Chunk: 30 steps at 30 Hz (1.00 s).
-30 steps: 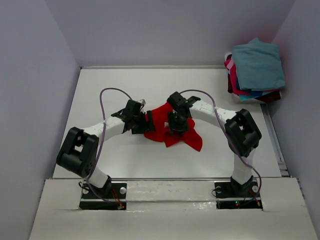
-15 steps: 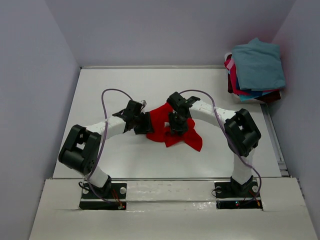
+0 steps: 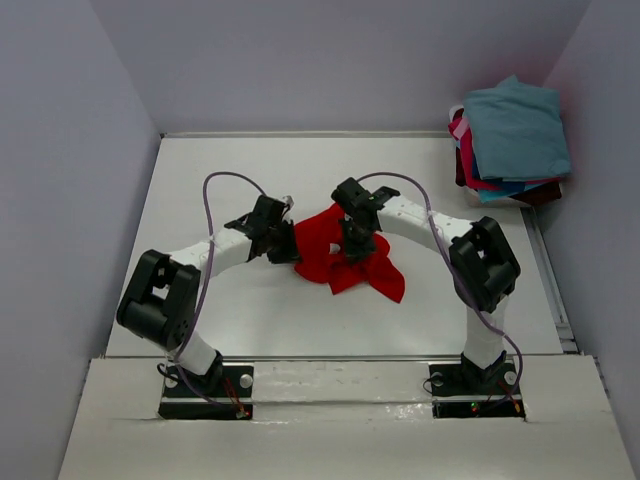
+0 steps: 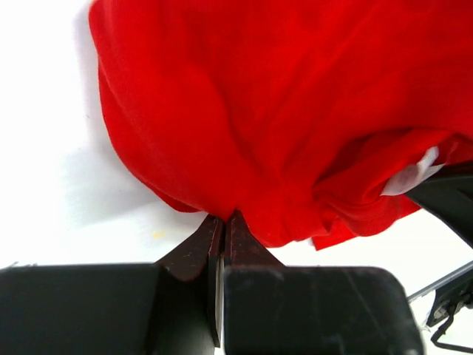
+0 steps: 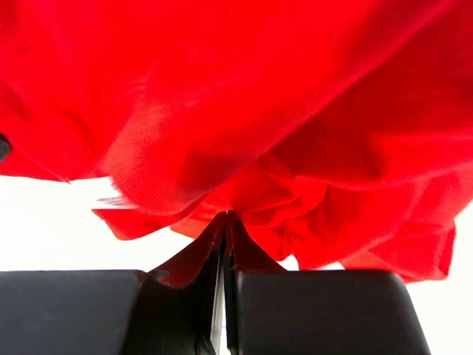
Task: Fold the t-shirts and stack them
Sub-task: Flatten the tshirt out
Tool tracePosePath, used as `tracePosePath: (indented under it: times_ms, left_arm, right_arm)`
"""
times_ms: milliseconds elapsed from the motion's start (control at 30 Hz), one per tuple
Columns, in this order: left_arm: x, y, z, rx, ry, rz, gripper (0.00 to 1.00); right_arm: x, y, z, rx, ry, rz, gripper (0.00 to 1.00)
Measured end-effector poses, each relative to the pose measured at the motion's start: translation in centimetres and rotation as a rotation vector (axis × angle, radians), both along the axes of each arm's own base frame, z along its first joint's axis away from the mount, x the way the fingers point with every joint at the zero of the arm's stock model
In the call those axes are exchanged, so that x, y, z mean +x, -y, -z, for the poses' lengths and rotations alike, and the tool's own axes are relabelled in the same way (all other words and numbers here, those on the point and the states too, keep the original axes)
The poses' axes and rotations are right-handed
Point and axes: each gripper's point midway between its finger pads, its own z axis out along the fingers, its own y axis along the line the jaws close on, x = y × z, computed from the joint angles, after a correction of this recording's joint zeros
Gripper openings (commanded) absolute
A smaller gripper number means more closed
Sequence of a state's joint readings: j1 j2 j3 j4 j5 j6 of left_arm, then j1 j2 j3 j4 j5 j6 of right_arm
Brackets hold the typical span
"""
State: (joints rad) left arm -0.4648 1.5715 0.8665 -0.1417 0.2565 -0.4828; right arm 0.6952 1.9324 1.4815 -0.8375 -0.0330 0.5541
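A crumpled bright red t-shirt [image 3: 345, 258] lies at the middle of the white table. My left gripper [image 3: 288, 245] is at its left edge, jaws shut on a pinch of the red cloth [image 4: 244, 148]. My right gripper [image 3: 354, 245] sits over the shirt's middle, jaws also shut on a fold of the red cloth [image 5: 244, 140]. In the wrist views the cloth bunches right at each pair of fingertips, the left gripper [image 4: 224, 217] and the right gripper [image 5: 226, 216]. A white label [image 4: 412, 174] peeks out of the shirt. A pile of other t-shirts [image 3: 512, 140], teal-blue on top, sits at the far right corner.
Grey walls close in the table [image 3: 220, 170] on the left, back and right. The pile at the far right shows pink, blue and dark maroon layers under the teal one. Purple cables loop over both arms.
Both grippers have gone from open to shut on the red t-shirt. The left gripper barely moved at the shirt's edge; the right one barely shifted.
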Motion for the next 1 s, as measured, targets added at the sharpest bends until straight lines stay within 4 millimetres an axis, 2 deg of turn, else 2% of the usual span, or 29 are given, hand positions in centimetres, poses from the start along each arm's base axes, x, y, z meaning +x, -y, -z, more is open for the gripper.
tracePosePath:
  times_ms: [100, 133, 200, 267, 300, 433, 667, 1000]
  left_arm:
    - [1.2, -0.1, -1.7, 0.025, 0.042, 0.001, 0.06]
    - [2.0, -0.1, -3.1, 0.031, 0.079, 0.002, 0.06]
    - [3.1, 0.0, -5.1, 0.030, 0.135, 0.001, 0.06]
    - [4.1, 0.2, -6.9, 0.028, 0.184, 0.001, 0.06]
    - [4.4, 0.3, -7.6, 0.025, 0.203, 0.003, 0.06]
    - [4.6, 0.3, -8.0, 0.027, 0.215, 0.006, 0.06]
    - [4.2, 0.0, -7.6, 0.042, 0.195, 0.008, 0.05]
    - [4.0, -0.4, -7.3, 0.065, 0.189, 0.015, 0.06]
  right_arm:
    - [1.1, 0.1, -1.6, -0.019, 0.042, 0.011, 0.07]
    - [1.6, 0.0, -2.2, -0.021, 0.061, 0.013, 0.19]
    - [2.3, -0.1, -3.4, -0.023, 0.092, 0.018, 0.32]
    - [3.0, -0.1, -4.7, -0.029, 0.125, 0.019, 0.54]
    - [3.3, -0.1, -5.1, -0.028, 0.137, 0.023, 0.57]
    - [3.4, 0.4, -5.5, -0.047, 0.154, 0.025, 0.59]
    - [2.3, 1.5, -3.9, -0.094, 0.114, 0.025, 0.59]
    - [1.5, 1.3, -3.3, -0.076, 0.080, 0.014, 0.59]
